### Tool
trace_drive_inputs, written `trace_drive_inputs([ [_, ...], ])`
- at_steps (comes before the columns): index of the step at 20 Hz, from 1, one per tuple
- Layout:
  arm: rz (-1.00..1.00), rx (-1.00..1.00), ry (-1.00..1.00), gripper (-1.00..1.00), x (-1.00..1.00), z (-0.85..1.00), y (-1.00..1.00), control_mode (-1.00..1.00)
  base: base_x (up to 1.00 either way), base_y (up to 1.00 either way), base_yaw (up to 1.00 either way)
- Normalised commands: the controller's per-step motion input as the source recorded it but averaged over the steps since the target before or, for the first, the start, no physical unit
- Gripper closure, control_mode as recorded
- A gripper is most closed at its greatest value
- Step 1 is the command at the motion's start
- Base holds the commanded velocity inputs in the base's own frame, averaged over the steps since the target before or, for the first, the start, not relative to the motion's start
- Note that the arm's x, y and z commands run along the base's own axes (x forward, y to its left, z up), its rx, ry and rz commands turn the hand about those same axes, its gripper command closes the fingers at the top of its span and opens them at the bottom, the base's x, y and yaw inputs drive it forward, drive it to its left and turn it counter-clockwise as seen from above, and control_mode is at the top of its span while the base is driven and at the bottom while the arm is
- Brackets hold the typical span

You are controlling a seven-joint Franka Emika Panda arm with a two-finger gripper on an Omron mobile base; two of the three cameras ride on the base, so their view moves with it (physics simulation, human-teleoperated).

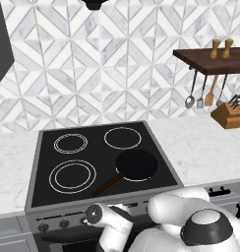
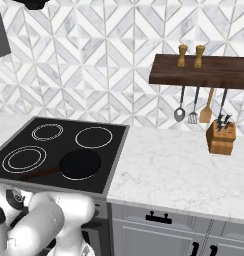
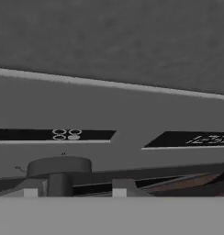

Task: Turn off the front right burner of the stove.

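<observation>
— Where is the burner you are meant to shut off?

— The stove point(image 1: 100, 165) sits in the tabletop point(image 1: 210, 147), and the front right burner point(image 1: 141, 178) is at about 4 o'clock on the black glass. A frying pan point(image 1: 136, 164) lies over most of it, so just a sliver of its white ring peeks out at the pan's near edge, with the handle running toward 7 o'clock.

— And your pincer?

— My pincer point(image 3: 75, 193) is down in front of the stove's front panel. Through my hand camera I see my two fingertips point(image 3: 30, 192) with a gap between them, so I call them apart, holding nothing. A round knob point(image 3: 58, 166) rises just beyond them, slightly nearer the left tip, and above it a small diagram point(image 3: 66, 134) of four burner rings, the lower right one filled in.

— So how far along are you?

— I judge the approach is nearly done: I am lined up close to what looks like the right knob. Whether I touch it yet I cannot tell. The gripping and the turn to off are left, as far as I can see.
</observation>
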Motion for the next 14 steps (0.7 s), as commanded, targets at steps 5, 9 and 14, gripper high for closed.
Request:
trace_drive_inputs([
  [5, -0.23, 0.48, 0.0, 1.0, -0.12, 0.0, -0.3, -1.0, 0.0, 0.0, 0.0],
  [9, -0.39, 0.32, 0.0, 1.0, -0.04, 0.0, -0.3, -1.0, 0.0, 0.0, 0.0],
  [14, -0.17, 0.02, 0.02, 1.0, -0.11, 0.0, -0.16, -1.0, 0.0, 0.0, 0.0],
])
